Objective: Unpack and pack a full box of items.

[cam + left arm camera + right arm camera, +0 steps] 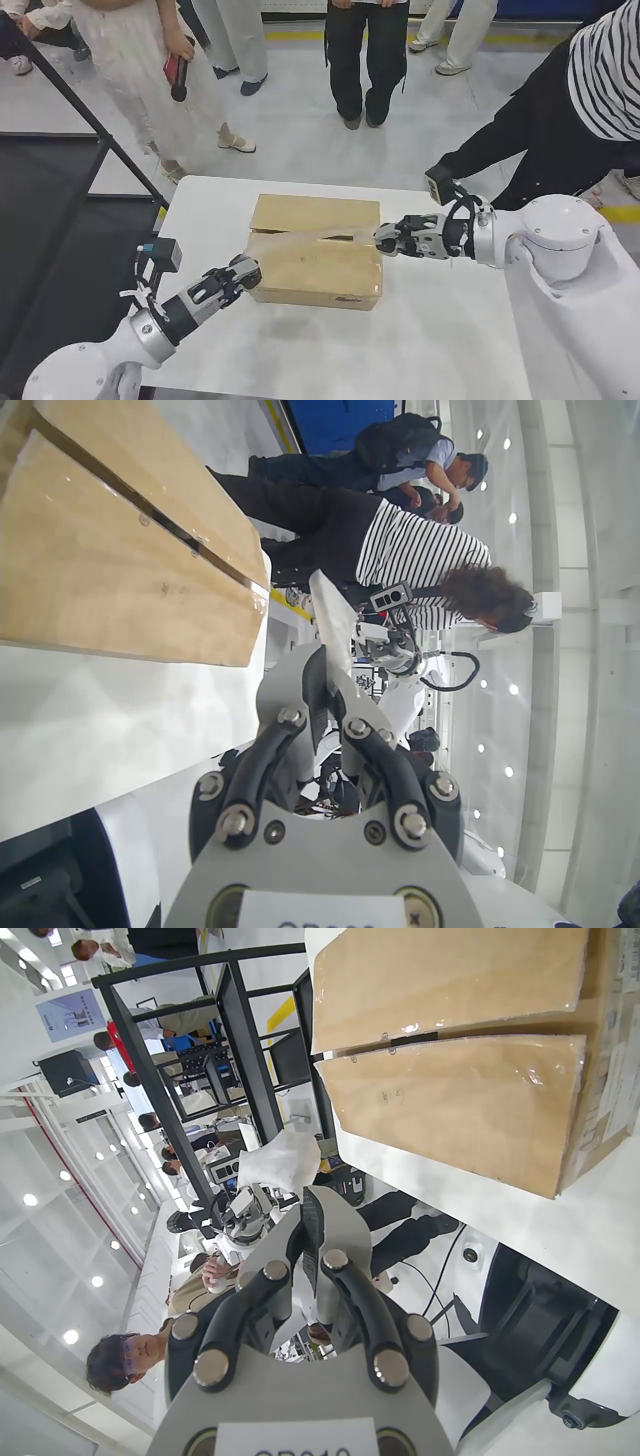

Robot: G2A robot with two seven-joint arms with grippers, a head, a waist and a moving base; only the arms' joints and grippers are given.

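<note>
A closed cardboard box (315,270) lies in the middle of the white table (450,340), with shiny clear tape along the seam between its two top flaps (320,237). My left gripper (245,272) is at the box's near left corner. In the left wrist view it (327,657) is shut on a white translucent strip of tape (332,620), beside the box (125,550). My right gripper (385,238) is at the right end of the seam. In the right wrist view it (310,1200) is shut on a crumpled white piece of tape (282,1160), off the box (450,1093).
A black metal rack (90,130) stands just left of the table. Bare table lies in front of the box and to its right. Paper labels (610,1078) are stuck on one side of the box.
</note>
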